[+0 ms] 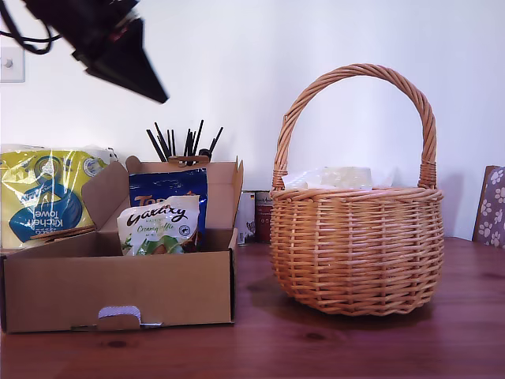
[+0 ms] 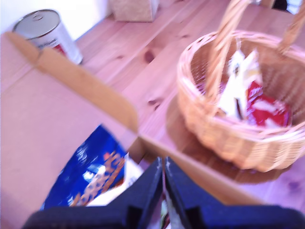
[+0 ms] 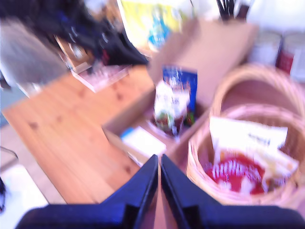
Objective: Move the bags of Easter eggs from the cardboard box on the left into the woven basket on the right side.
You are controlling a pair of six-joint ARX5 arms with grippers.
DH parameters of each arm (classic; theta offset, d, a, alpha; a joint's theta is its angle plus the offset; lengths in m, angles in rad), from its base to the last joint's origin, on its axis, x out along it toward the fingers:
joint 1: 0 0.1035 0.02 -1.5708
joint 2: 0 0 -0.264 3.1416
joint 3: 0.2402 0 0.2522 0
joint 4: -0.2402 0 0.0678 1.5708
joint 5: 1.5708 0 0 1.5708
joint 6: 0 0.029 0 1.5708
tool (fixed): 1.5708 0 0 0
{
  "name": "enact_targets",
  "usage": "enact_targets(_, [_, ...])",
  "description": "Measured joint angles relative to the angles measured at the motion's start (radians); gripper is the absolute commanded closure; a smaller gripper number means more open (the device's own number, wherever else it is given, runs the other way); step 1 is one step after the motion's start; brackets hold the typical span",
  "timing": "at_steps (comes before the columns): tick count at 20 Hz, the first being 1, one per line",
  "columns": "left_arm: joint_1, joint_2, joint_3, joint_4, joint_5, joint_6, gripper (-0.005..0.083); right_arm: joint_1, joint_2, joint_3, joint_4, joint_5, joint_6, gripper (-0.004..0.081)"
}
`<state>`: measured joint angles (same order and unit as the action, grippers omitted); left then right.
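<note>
The cardboard box (image 1: pixel 118 288) sits at the exterior view's left with its flap lid up. A cream Galaxy bag (image 1: pixel 162 225) (image 3: pixel 169 105) stands in it, in front of a dark blue bag (image 1: pixel 177 189) (image 2: pixel 90 176) (image 3: pixel 183 81). The woven basket (image 1: pixel 355 245) (image 2: pixel 228 138) (image 3: pixel 200 162) stands at the exterior view's right and holds a white bag with red print (image 1: pixel 335 178) (image 2: pixel 248 95) (image 3: pixel 243 152). My first gripper (image 1: pixel 160 96) (image 2: pixel 162 164) hangs shut and empty high above the box. My second gripper (image 3: pixel 158 160) is shut and empty, well apart from box and basket, and out of the exterior view.
A yellow-blue kitchen towel pack (image 1: pixel 43 193) leans behind the box. Two tins (image 1: pixel 256 215) (image 2: pixel 45 31) stand between box and basket at the back, near a holder of black sticks (image 1: pixel 185 142). A patterned item (image 1: pixel 491 205) shows at the exterior view's right edge.
</note>
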<state>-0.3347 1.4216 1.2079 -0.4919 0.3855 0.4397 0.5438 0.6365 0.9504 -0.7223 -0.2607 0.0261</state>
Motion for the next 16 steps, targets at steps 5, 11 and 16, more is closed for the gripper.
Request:
enact_targets(5, [0.074,0.0,0.0,-0.047,0.0,0.085,0.0249,0.048,0.009,-0.009,0.046,0.035,0.002,0.0782])
enact_targets(11, [0.069,0.0,0.0,0.071,-0.001,0.145,-0.0007,0.048,0.016,-0.009,0.058,0.035,0.002,0.0782])
enact_targets(16, [0.071,0.0,0.0,0.135,0.039,0.182,-0.0007,0.047,0.062,-0.009,0.058,0.035,0.0,0.0782])
